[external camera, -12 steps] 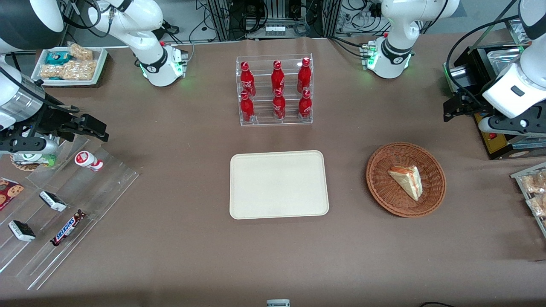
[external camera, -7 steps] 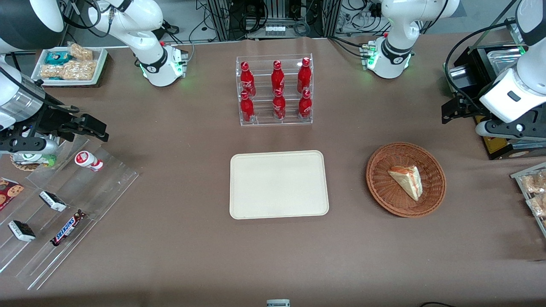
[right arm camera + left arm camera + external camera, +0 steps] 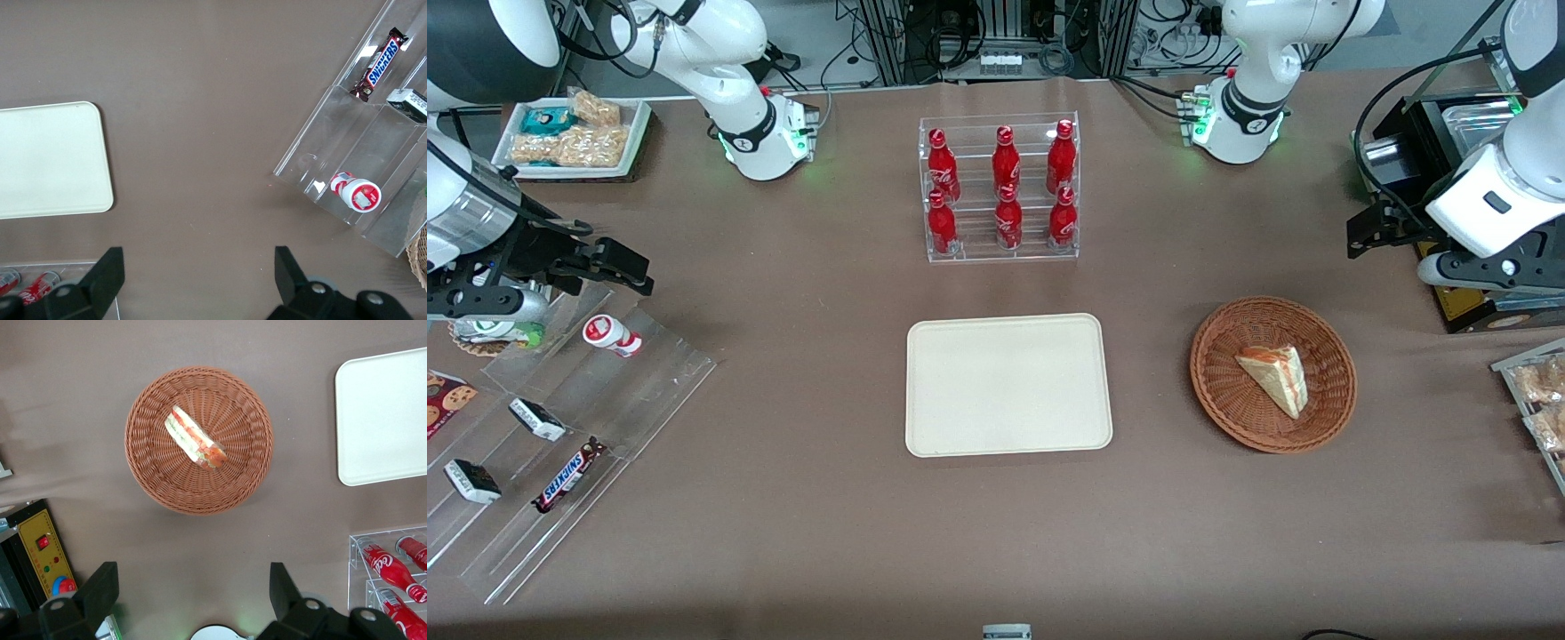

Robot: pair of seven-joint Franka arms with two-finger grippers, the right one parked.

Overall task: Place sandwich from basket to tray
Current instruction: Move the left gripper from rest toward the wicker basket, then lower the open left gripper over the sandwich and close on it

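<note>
- Snack tray: a small white tray of snack packets is set at the parked arm's end of the table, farther from the front camera than the clear racks.
- Clear racks: stepped acrylic racks are laid at the parked arm's end; a small red-and-white bottle, two dark-wrapped bars and a Snickers bar are held on the steps.
- Bottle rack: six red cola bottles are stood upright in two rows in a clear rack, farther from the front camera than the tray.
- Tray: a cream rectangular tray is laid flat at mid-table, with nothing on it.
- Basket: a round brown wicker basket is set beside the tray, toward the working arm's end, apart from it.
- Sandwich: a triangular wrapped wedge is lain inside the basket, on its floor; in the left wrist view the sandwich is seen slantwise near the basket's centre.
- Gripper: held raised above the bare table just beside the basket, farther from the front camera than it; its fingers are spread wide and nothing is held between them.
</note>
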